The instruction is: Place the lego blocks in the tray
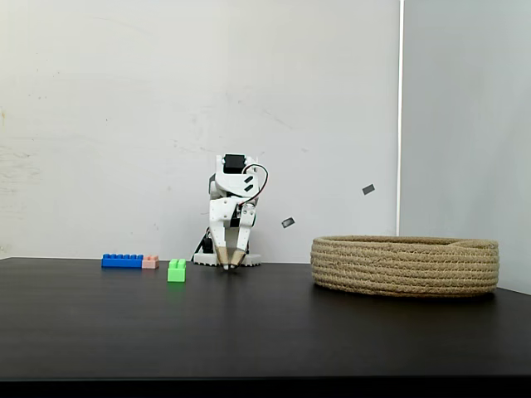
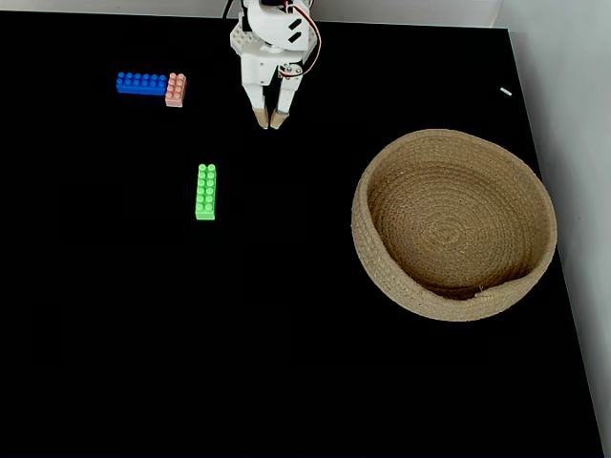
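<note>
Three lego blocks lie on the black table. A long blue one [image 2: 141, 83] [image 1: 122, 260] touches a small pink one [image 2: 176, 90] [image 1: 150, 261] at the back left in both fixed views. A green one [image 2: 206, 191] [image 1: 177, 271] lies alone nearer the middle. The tray [image 2: 454, 296] [image 1: 405, 265], a round coiled-rope basket, sits at the right with nothing in it. My gripper [image 2: 269, 120] [image 1: 231, 266] points down at the table's back, right of the blocks, its fingertips a narrow gap apart and holding nothing.
The white arm base [image 1: 228, 259] stands at the table's back edge against a white wall. The table's right edge [image 2: 549, 239] runs just past the basket.
</note>
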Robot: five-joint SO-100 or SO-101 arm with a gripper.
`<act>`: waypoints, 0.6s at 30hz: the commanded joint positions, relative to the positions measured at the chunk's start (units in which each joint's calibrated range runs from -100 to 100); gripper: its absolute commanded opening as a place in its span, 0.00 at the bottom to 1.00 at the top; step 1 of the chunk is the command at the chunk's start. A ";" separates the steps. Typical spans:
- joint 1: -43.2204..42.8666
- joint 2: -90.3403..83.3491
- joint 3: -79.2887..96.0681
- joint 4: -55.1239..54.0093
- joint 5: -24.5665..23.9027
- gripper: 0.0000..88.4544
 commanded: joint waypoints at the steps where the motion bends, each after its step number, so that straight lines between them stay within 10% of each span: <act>1: 0.31 -0.41 0.80 0.41 -2.25 0.00; 18: 0.15 -0.41 0.80 0.41 -2.49 0.00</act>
